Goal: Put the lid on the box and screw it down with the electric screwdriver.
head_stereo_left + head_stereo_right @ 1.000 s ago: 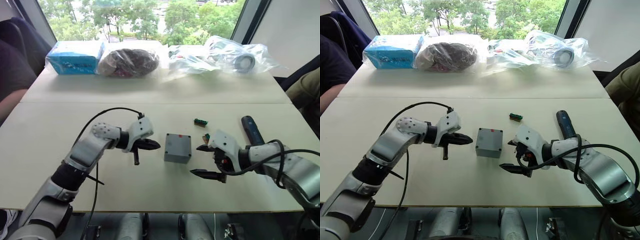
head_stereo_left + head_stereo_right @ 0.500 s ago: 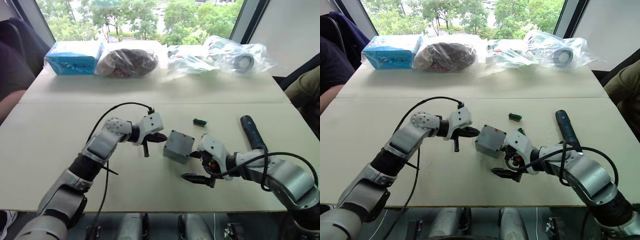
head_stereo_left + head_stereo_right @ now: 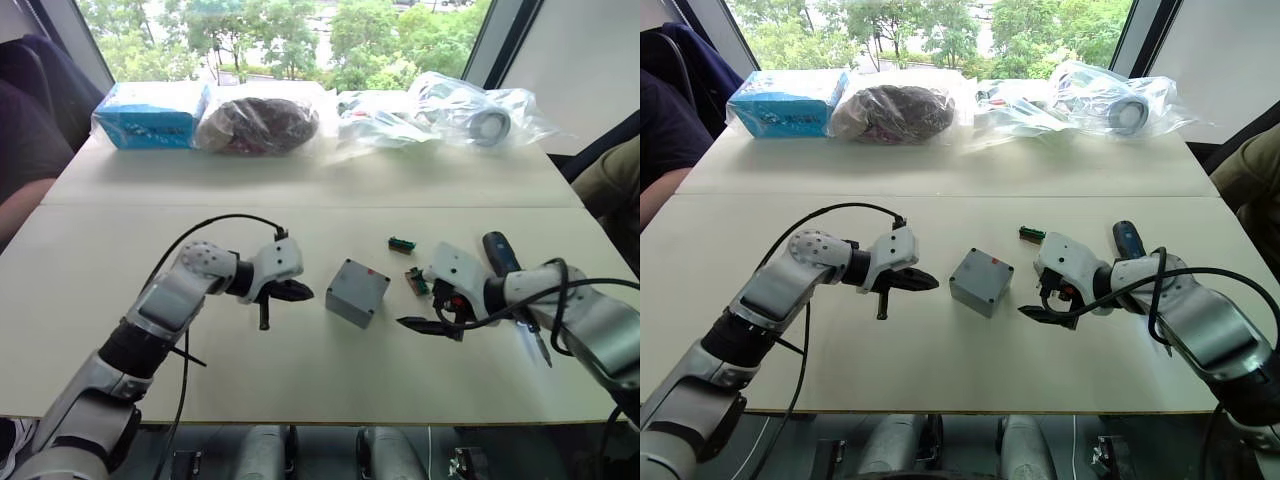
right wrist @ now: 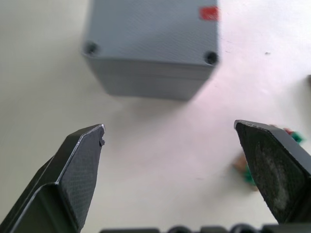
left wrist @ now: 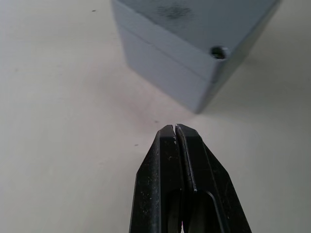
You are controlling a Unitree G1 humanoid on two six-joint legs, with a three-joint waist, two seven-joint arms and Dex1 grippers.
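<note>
The box point(image 3: 357, 292) sits mid-table, rotated askew, with the lid point(image 4: 151, 30) already seated on top. The left gripper point(image 3: 290, 293), at its nine o'clock, has its fingers pressed together, holding nothing. The right gripper point(image 3: 425, 300), at three o'clock, spreads wide. The electric screwdriver point(image 3: 503, 255) lies beyond it.

table point(image 3: 90, 280) | box point(image 3: 356, 292) | electric screwdriver point(image 3: 497, 251) | green connectors point(image 3: 401, 243) | bags point(image 3: 258, 124)

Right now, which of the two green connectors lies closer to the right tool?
The green connector lying just beside the right tool, between it and the box. The other green connector sits farther back on the table, apart from both.
</note>
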